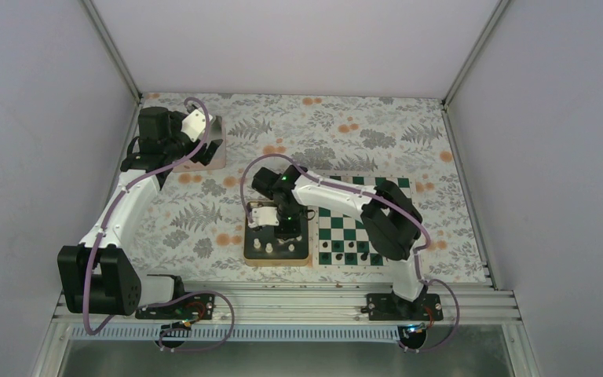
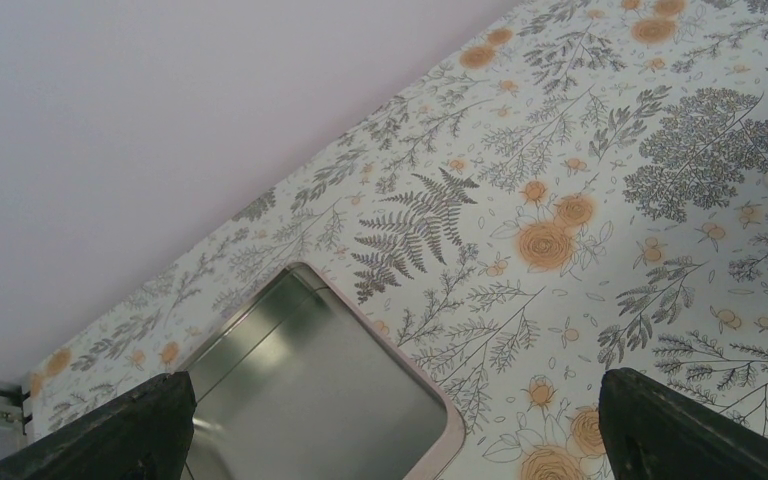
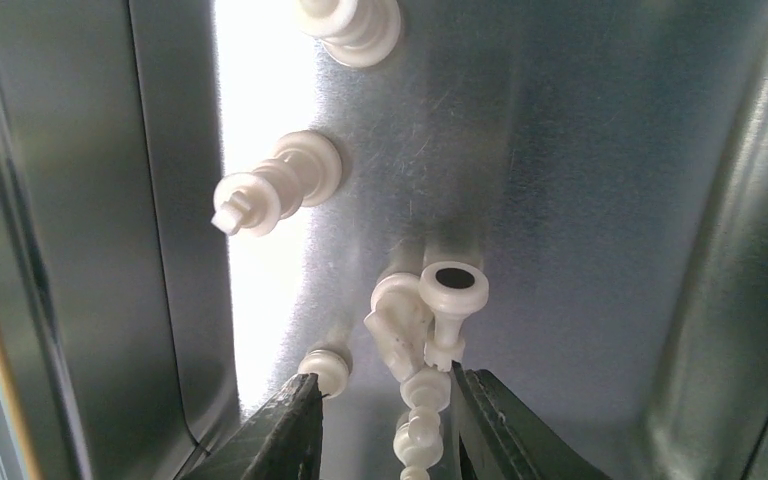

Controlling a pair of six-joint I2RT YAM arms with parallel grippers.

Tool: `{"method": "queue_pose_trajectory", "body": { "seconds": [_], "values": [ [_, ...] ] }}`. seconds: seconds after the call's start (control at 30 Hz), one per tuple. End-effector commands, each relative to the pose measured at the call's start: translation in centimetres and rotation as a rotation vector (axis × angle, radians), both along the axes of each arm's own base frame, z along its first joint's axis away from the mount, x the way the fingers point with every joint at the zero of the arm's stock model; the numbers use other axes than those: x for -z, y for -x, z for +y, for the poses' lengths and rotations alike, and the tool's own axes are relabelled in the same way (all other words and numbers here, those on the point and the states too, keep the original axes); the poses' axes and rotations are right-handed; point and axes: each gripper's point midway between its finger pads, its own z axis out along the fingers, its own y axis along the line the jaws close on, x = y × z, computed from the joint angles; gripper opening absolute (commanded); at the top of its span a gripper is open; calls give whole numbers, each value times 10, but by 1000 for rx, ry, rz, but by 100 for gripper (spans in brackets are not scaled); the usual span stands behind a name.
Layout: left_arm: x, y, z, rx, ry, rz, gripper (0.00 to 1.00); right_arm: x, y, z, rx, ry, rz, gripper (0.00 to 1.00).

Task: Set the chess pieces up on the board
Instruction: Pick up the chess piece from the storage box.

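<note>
The floral worktop (image 1: 204,212) carries the green-and-white board (image 1: 344,229) on the right. Dark pieces stand along the board's near rows, and I see no white ones on it.

Just beside the board's left edge sits the gold-rimmed tray (image 1: 276,260), which holds the white chess pieces (image 3: 280,185). At the far left corner is a second, metal-lined tray (image 2: 380,335); what shows of its inside is bare.

The left end effector (image 2: 395,385) hangs above that tray, released, fingers wide apart with nothing between them. The right end effector (image 3: 382,385) is down inside the gold-rimmed tray. Its fingers are parted and straddle one slim piece (image 3: 420,425), with a gap showing on the left side, so it is not yet clenched.

A knight (image 3: 395,325) and a piece with a hollow base (image 3: 452,288) crowd close against that piece, and a small pawn (image 3: 325,370) sits at the left fingertip.

The pieces look like hard, smooth plastic: very light, stiff, and likely to skid or roll on the glossy tray floor. The narrow stem above the base seems the best place to pinch. With the cluster this tight, a neighbour could be caught too.
</note>
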Motion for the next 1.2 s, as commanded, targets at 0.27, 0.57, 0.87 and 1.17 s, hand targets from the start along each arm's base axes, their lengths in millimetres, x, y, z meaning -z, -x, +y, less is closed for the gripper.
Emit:
{"method": "queue_pose_trajectory", "body": {
  "seconds": [0.27,0.57,0.87,1.17],
  "values": [
    [-8,2,-1,16,-1,-21,100,11,1,8,-32,-5,6,36],
    [-6,3,-1,17,-1,-18,100,15,2,10,-43,-10,14,31],
    [-5,2,-1,16,-2,-16,100,7,0,12,-44,-27,-2,14],
    [-5,2,-1,15,-4,-17,100,8,0,11,-45,-24,-3,10]
  ]
}}
